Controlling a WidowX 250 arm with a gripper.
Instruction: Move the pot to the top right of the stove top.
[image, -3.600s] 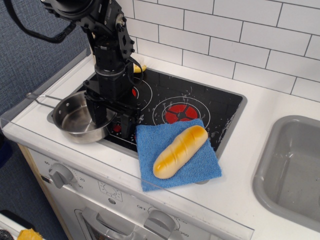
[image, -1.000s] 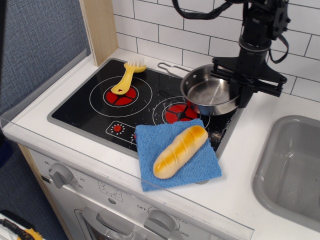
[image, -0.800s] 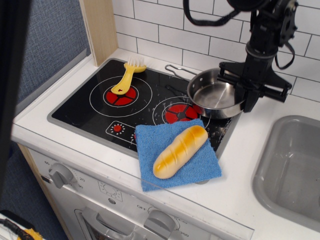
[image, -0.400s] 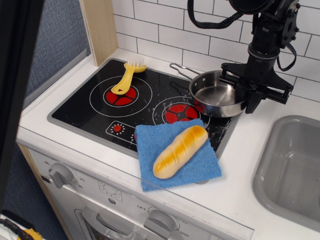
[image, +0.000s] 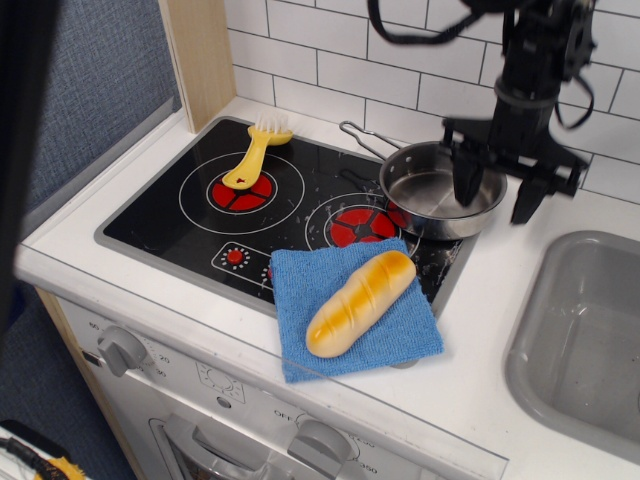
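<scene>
The shiny steel pot (image: 432, 192) sits at the top right corner of the black stove top (image: 170, 220), its wire handle (image: 358, 135) pointing back left. My gripper (image: 495, 195) hangs over the pot's right rim with its jaws spread wide. One finger (image: 466, 182) is inside the pot and the other (image: 526, 198) is outside, over the white counter. Neither finger appears to press on the rim.
A bread loaf (image: 360, 300) lies on a blue cloth (image: 405, 338) at the stove's front right. A yellow brush (image: 255, 152) lies on the back left burner. A grey sink (image: 590, 330) is at the right. A wooden panel (image: 195, 55) stands at the back left.
The pot was carried from the stove's front left to its top right and set down. In the last half second the jaws spread apart and let go of the rim.
</scene>
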